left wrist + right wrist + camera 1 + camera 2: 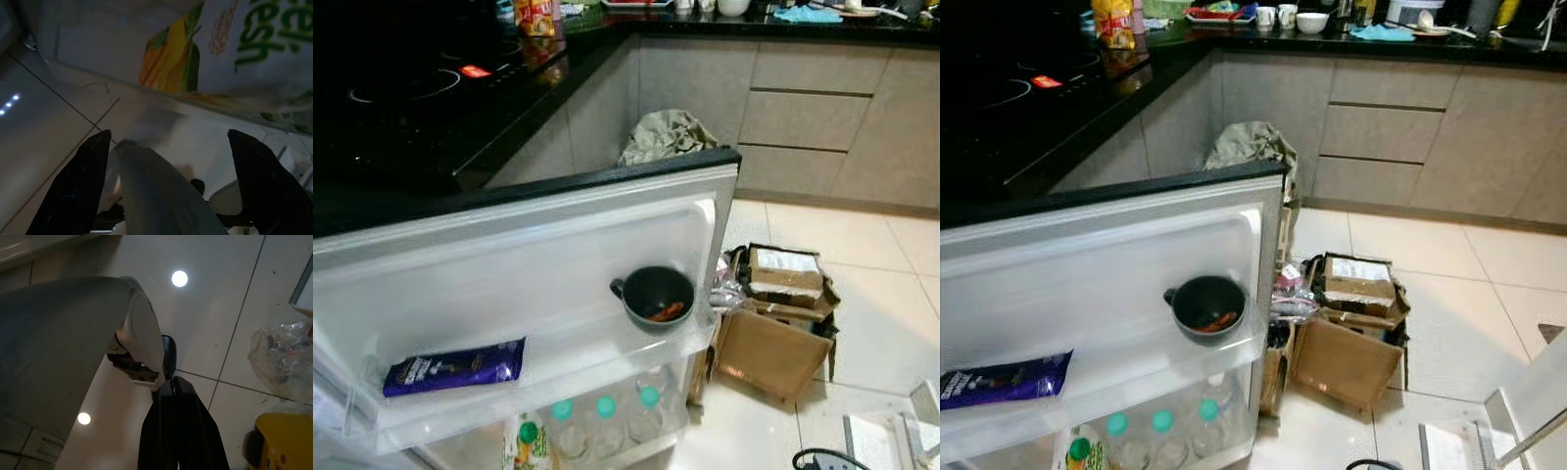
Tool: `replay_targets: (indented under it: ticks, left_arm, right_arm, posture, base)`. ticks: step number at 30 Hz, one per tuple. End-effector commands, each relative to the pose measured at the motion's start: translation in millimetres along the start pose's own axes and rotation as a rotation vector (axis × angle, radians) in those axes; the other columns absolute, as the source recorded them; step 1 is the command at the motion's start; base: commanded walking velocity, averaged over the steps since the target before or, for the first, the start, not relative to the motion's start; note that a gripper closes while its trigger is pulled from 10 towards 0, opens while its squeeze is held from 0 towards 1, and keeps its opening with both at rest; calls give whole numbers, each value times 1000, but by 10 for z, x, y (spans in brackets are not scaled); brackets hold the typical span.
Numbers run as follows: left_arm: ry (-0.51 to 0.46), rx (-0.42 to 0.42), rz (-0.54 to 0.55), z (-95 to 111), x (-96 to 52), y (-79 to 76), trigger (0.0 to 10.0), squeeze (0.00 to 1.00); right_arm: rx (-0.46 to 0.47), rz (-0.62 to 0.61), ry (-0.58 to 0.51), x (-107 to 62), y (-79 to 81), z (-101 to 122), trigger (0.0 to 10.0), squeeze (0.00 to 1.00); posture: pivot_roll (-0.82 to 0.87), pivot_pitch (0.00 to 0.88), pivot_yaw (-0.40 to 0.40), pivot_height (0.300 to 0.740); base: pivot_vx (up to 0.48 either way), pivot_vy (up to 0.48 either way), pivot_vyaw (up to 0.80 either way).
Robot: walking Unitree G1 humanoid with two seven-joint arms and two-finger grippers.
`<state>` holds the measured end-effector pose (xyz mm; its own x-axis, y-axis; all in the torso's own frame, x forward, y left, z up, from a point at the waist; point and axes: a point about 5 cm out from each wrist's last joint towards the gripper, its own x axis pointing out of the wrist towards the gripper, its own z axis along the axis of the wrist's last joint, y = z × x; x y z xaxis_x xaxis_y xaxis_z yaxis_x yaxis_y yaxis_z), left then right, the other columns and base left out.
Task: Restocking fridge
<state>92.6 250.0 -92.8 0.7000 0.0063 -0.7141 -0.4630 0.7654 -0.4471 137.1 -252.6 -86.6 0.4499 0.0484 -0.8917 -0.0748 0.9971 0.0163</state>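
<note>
The fridge door (558,245) is seen open. On its upper shelf (548,377) a purple packet (455,367) is laid flat, and a dark bowl (656,294) is placed near the outer end. Bottles with green caps (604,406) are kept below. The left gripper (168,156) is spread apart beside a carton (230,54). The right gripper (176,421) is pressed together, empty, above the floor tiles (230,308).

A home kitchen. A black surface (538,88) runs across the top of the frame and down the left, with an induction hob (406,93) set in at upper left and grey cabinet drawers (822,103) below at upper right. Cups and a bowl (1312,22) stand along the top. The open fridge door (538,245) fills the lower left, its shelves holding a dark cup (656,294) and bottles (607,416). Torn cardboard boxes (773,318) lie on pale floor tiles (891,323).
</note>
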Motion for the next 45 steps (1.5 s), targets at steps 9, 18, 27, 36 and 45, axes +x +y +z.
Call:
replay_targets:
  ticks: [9, 18, 27, 36, 45]
  left_arm:
    - [36, -19, 9, -102, -16, -5, 10000, 0]
    - [55, -1, -10, -142, 2, -55, 10000, 0]
    - [61, 0, 7, -131, 8, -47, 10000, 0]
    - [76, 26, -14, -140, 22, -78, 10000, 0]
    - [83, 29, -23, -159, 33, -107, 10000, 0]
  right_arm:
    - [5, 53, -4, 22, 110, -38, 10000, 0]
    - [29, 69, -20, 26, 129, -28, 10000, 0]
    - [30, 77, -30, 38, 158, 1, 10000, 0]
    - [50, 120, -46, 41, 184, 29, 10000, 0]
    - [50, 128, -15, 38, 184, -8, 10000, 0]
  posture:
    - [-83, 0, -7, 642]
    - [-85, 0, -6, 681]
    - [-85, 0, -2, 681]
    - [-85, 0, -2, 715]
    - [-85, 0, -2, 735]
  base:
    - [-51, 0, 0]
    - [0, 0, 0]
    - [-213, 0, 0]
    - [0, 0, 0]
    - [0, 0, 0]
